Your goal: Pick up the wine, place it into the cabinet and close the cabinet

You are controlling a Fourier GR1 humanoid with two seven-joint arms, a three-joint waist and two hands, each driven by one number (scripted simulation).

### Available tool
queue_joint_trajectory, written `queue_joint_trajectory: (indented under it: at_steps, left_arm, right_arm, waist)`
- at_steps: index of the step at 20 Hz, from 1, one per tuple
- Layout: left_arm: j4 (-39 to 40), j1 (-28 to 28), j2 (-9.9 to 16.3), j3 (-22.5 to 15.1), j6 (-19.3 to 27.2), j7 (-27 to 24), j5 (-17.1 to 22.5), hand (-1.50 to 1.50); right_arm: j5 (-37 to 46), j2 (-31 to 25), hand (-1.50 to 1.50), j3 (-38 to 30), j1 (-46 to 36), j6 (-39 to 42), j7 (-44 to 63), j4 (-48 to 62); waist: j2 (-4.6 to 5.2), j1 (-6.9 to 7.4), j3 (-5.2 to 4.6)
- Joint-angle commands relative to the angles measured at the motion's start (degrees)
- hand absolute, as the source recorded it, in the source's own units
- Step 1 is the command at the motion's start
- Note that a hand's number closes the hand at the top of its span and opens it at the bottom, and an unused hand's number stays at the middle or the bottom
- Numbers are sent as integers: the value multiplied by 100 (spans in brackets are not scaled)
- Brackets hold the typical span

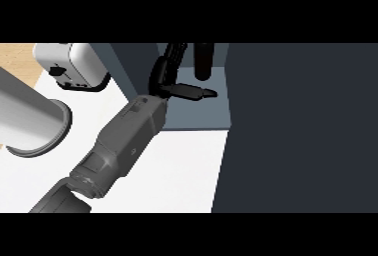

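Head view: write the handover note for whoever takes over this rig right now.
Left hand: open, fingers straight, inside the cabinet beside the bottle.
Right hand: not in view.
Dark wine bottle: upright on the blue-grey cabinet shelf; no fingers curl round it.
Dark flat cabinet door: open, at the view's right.
Done: wine is in the cabinet.
Left: draw the arm out, then shut the door.

Forearm point(125, 142): boxy grey casing in stepped segments, faceted edges, one small round mark on its side, a darker grey block at the end farthest from the toaster point(72, 65). Hand point(171, 82): glossy black, slender fingers and a blunt thumb, joined to the forearm's toaster-side end.
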Motion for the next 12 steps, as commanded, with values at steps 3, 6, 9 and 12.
queue_joint_trajectory:
  at_steps: [3, 6, 9, 12]
  left_arm:
    - [-1308, 320, 154, -203, 249, 606, -218, -150]
    - [-2136, 711, -34, -546, 606, 950, -383, -150]
    - [-3020, 802, -99, -804, 1197, 1358, -367, -150]
    - [-4107, 1436, -101, -1481, 1856, 1673, -273, -150]
  right_arm:
    - [168, -48, -150, 37, 178, -205, 204, -523]
    - [-319, -334, -150, -461, -104, -63, 222, -133]
    - [50, -156, -150, 139, -64, -303, 476, -539]
    - [-142, -198, -150, -58, -45, -184, 282, -297]
  waist:
    - [-95, 198, 15]
    - [-126, 275, 17]
    - [-120, 193, 12]
    - [-95, 144, 15]
